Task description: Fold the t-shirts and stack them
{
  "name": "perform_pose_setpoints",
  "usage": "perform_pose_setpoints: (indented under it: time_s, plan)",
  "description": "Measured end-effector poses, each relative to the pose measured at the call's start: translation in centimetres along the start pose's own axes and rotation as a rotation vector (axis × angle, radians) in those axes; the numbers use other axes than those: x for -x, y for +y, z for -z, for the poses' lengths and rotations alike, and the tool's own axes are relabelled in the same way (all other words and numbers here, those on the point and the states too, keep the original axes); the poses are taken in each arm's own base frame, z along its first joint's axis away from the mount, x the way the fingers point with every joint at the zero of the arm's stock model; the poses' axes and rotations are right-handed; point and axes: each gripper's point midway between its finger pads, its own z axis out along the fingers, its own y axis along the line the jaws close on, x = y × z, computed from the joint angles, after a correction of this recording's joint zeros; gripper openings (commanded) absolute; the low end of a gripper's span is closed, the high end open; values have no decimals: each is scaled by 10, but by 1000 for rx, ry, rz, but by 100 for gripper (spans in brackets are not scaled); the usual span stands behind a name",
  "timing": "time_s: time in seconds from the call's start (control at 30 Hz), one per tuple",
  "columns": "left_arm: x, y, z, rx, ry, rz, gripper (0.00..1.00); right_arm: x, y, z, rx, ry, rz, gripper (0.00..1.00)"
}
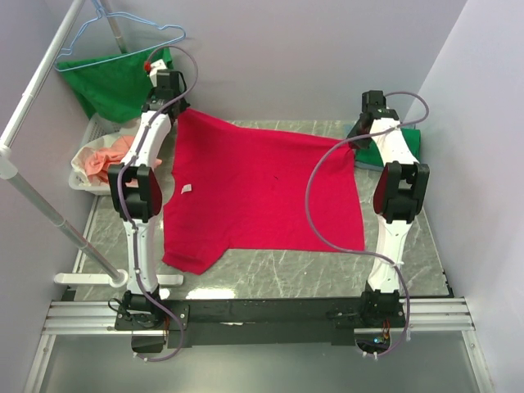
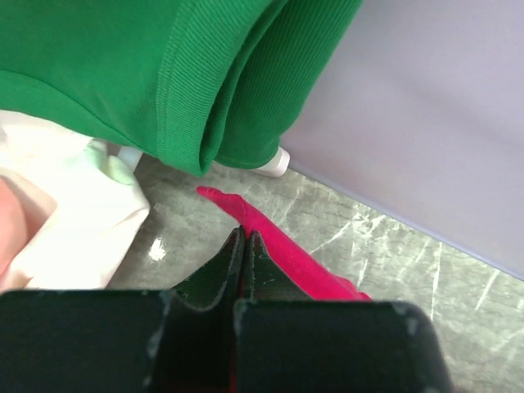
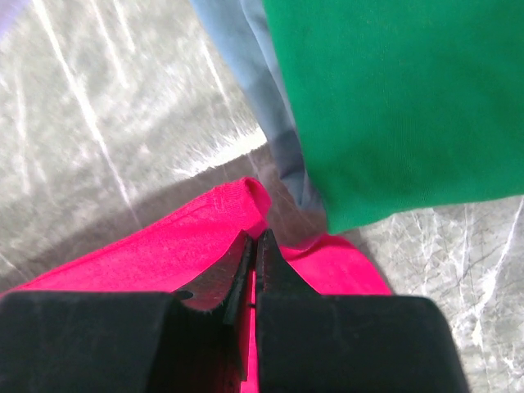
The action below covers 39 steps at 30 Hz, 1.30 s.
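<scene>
Two pinches hold this shirt. The left gripper [image 2: 244, 235] is clenched tight with a narrow strip of the red tee [image 1: 262, 192] caught at its tips, a small tongue of cloth poking out past them. The right gripper [image 3: 255, 239] is clamped just as tight on the opposite far corner, red fabric bunched on both sides of its fingers.

From those two corners the red tee runs back toward the arm bases, spread mostly flat on the table [image 1: 278, 274], one sleeve near the left arm's base.

Just beyond the right gripper sits the green tee [image 3: 393, 98], folded, with the grey tee [image 3: 274, 123] underneath. The red corner is held up in the air next to that pile. Close past the left gripper a green cloth [image 2: 164, 74] hangs from a hanger [image 1: 123, 37], and a basket [image 1: 78, 187] of pale laundry stands beside it.

My worry is the left hold: so little cloth is caught that a quick pull could slide it free and drop that corner, skewing the fold. On the right, a careless lift could drag the folded pile. If one arm travels faster than the other, the fold line will come out crooked.
</scene>
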Motion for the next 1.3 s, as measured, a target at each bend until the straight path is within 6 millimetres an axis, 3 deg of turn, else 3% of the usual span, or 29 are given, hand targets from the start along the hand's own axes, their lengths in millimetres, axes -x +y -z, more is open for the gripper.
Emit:
perform_pose_setpoints:
  time_s: [0.2,0.43,0.6,0.7,1.13,1.3]
  plan:
    - [-9,3,14,10,28,-15,1,-25,-12,-7,-20,59,6,0]
    - [-55,22,18,96,126,-56,1,-38,-22,10,-23,64,6,0]
    - [-91,44,35,151,208,-53,1,-39,-23,16,-13,49,5,0]
    - [-93,49,43,168,216,-40,1,-43,-27,17,-14,51,5,0]
    - [-65,58,89,197,138,7,1,-65,-40,26,-11,63,6,0]
    - [-75,69,100,221,151,9,1,-79,-47,24,-15,91,9,0]
